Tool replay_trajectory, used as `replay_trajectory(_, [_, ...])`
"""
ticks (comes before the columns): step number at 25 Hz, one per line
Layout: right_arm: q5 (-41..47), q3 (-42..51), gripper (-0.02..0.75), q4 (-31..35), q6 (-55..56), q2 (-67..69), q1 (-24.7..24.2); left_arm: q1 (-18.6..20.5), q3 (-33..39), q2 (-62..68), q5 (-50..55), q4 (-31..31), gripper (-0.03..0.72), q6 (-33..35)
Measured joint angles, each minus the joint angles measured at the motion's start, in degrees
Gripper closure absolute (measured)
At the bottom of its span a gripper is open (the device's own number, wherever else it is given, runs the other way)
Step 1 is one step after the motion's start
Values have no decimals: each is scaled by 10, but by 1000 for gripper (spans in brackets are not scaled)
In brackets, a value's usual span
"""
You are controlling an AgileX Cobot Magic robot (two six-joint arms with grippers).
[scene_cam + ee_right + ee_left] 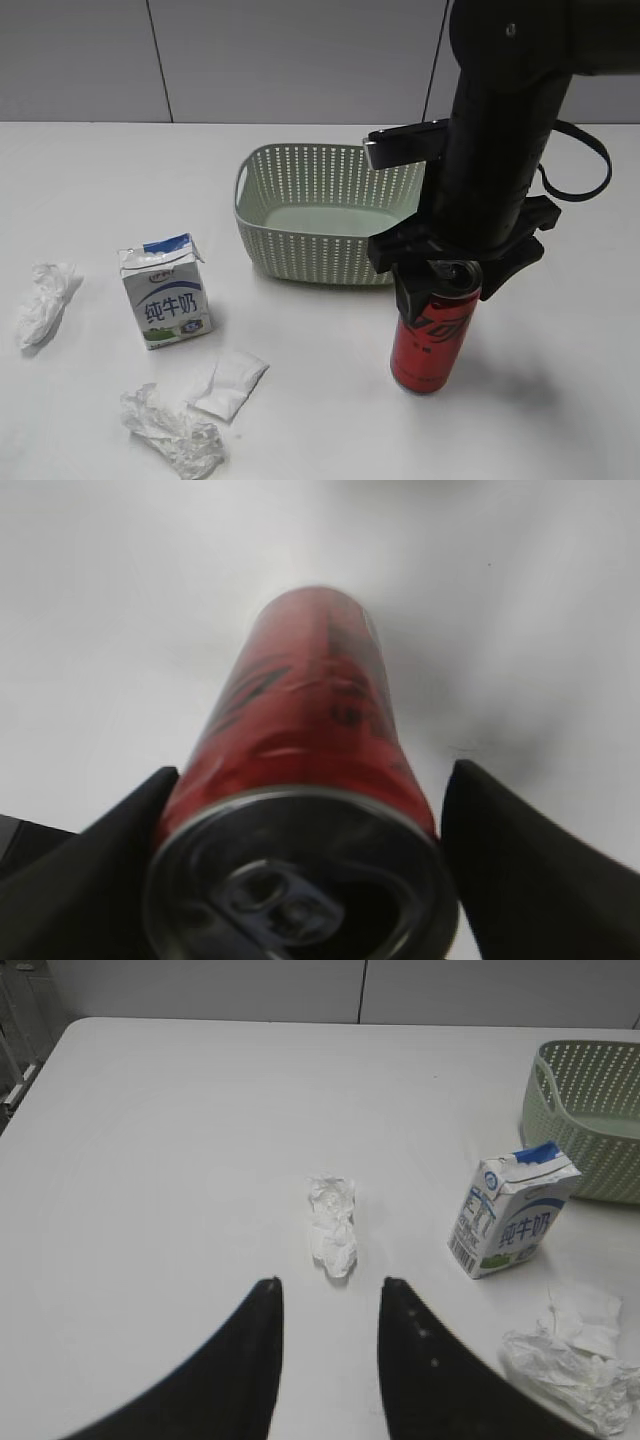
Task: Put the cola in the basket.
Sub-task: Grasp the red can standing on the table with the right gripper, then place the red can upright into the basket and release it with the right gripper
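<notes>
At the right side of the counter [90, 180], the right gripper [440, 268] comes down from above over the top of the cola [432, 338]. Its two black fingers [520, 870] stand on both sides of the silver top, pinching the can near its upper end. The cola stands upright on the counter, just in front of the right front corner of the basket [300, 215], outside it. The left gripper [328, 1300] hangs above the counter with its fingers spread and nothing between them. Beyond it lies a crumpled tissue [332, 1224], and a milk carton [508, 1222] stands further right, near more crumpled paper [572, 1355].
</notes>
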Motion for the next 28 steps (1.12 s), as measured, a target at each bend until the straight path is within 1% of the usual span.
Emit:
replay_trajectory(3, [1, 0, 164, -1, 0, 1, 0, 0, 0, 0, 0, 0, 448, 0])
replay_trajectory(7, [11, -1, 234, -1, 0, 1, 0, 0, 0, 0, 0, 0, 448, 0])
replay_trajectory(12, [41, -27, 234, -1, -6, -5, 0, 0, 0, 0, 0, 0, 448, 0])
replay_trajectory(16, [53, -82, 234, 12, -29, -28, 0, 0, 0, 0, 0, 0, 448, 0])
replay_trajectory(21, [57, -182, 234, 16, -65, -43, 0, 0, 0, 0, 0, 0, 448, 0])
replay_trajectory(24, [58, -244, 234, 7, -84, -41, 0, 0, 0, 0, 0, 0, 448, 0])
replay_trajectory(28, [61, -328, 234, -24, -124, -8, 0, 0, 0, 0, 0, 0, 448, 0])
